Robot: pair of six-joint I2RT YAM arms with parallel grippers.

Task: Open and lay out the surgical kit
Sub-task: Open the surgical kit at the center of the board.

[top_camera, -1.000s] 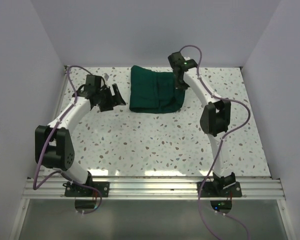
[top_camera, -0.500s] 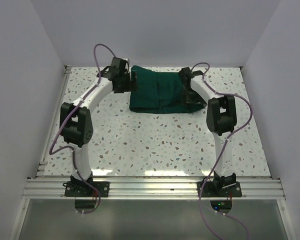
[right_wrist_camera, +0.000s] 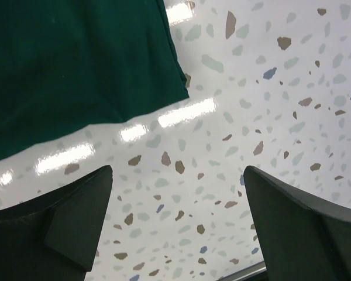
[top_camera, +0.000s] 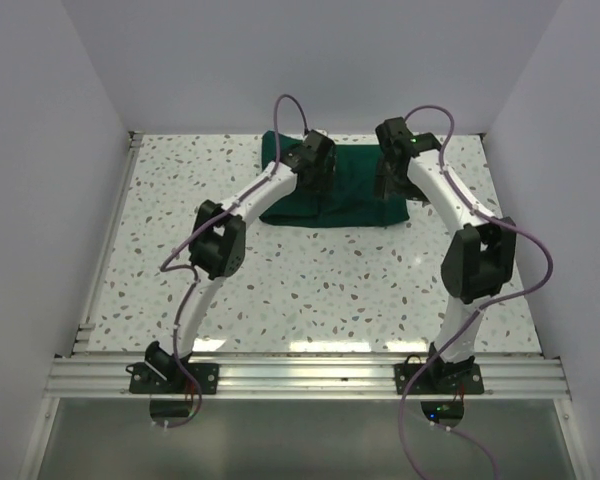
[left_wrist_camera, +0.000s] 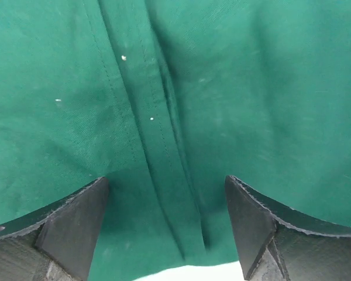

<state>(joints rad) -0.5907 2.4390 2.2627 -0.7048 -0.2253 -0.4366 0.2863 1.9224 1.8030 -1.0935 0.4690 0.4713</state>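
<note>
The surgical kit (top_camera: 352,195) is a folded dark green cloth bundle at the far middle of the speckled table (top_camera: 280,280). My left gripper (top_camera: 315,188) hovers over its left half. In the left wrist view the cloth (left_wrist_camera: 251,88) fills the frame, and a stitched fold runs between the open left gripper (left_wrist_camera: 167,225). My right gripper (top_camera: 388,188) is at the bundle's right end. In the right wrist view it (right_wrist_camera: 178,222) stands open over bare table (right_wrist_camera: 269,105), with a corner of the cloth (right_wrist_camera: 76,64) at the upper left. Nothing is held.
White walls close in the table at the left, back and right. An aluminium rail (top_camera: 300,375) with both arm bases runs along the near edge. Purple cables loop above both wrists.
The left arm swung from the table's left side onto the cloth. The right gripper opened and let go. The cloth's right side now reaches farther right.
</note>
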